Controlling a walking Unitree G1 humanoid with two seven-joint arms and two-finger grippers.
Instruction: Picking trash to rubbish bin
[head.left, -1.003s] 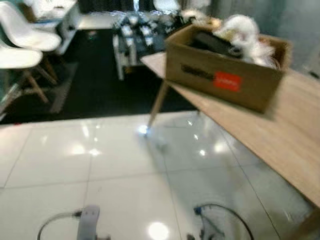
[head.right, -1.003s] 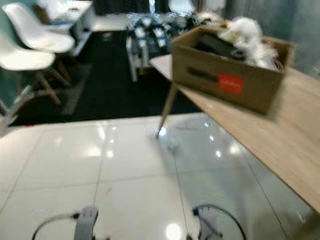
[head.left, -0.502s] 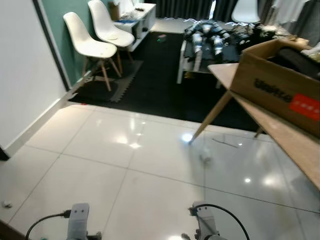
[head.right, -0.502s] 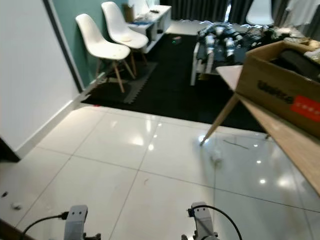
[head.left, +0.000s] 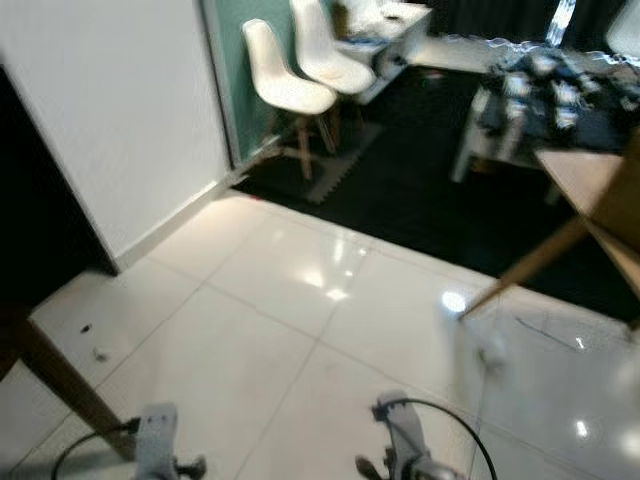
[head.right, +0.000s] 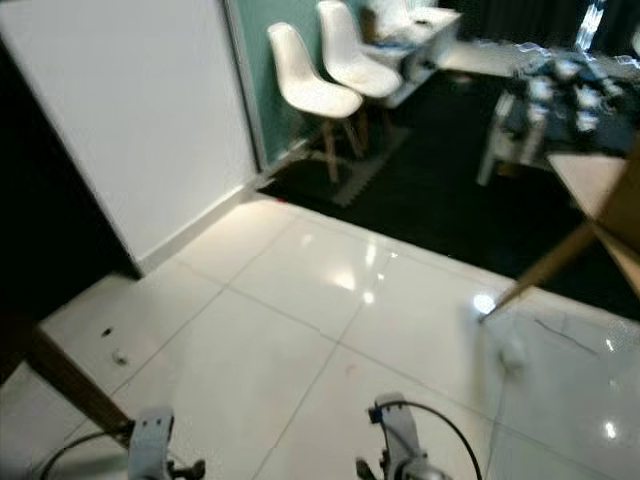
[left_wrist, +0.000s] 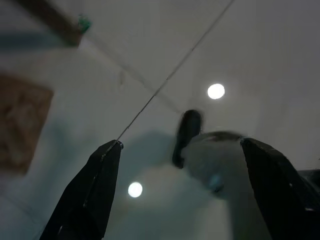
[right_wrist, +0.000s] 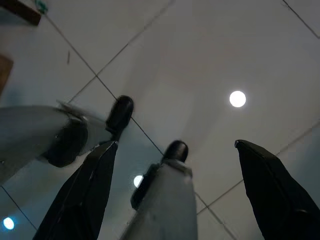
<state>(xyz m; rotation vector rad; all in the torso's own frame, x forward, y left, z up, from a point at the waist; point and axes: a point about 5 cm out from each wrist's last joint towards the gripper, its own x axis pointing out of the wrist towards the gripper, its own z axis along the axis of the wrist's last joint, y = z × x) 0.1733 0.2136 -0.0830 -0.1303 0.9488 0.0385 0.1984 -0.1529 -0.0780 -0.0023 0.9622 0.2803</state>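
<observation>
A small whitish crumpled scrap (head.left: 491, 352) lies on the glossy white tiles by the foot of the slanted table leg (head.left: 530, 268). A tiny white bit (head.right: 119, 356) and a dark speck (head.left: 84, 327) lie on the floor at the left. Both arms hang low at the bottom edge, left arm (head.left: 156, 440) and right arm (head.left: 402, 445). In the wrist views my left gripper (left_wrist: 181, 144) and my right gripper (right_wrist: 175, 144) point down at the tiles, each open with nothing between its fingers, and the robot's feet show below.
Two white chairs (head.left: 290, 85) stand by the teal wall on a black mat (head.left: 420, 190). A white wall panel (head.left: 110, 120) and a dark opening (head.left: 35, 210) are at the left, with a brown wooden leg (head.left: 60, 385) near me. The wooden table corner (head.left: 590, 185) is at the right.
The camera has swung left: the cardboard box and most of the table have left the picture, and the wall, dark opening and wooden leg have come in. The arms hang as before.
</observation>
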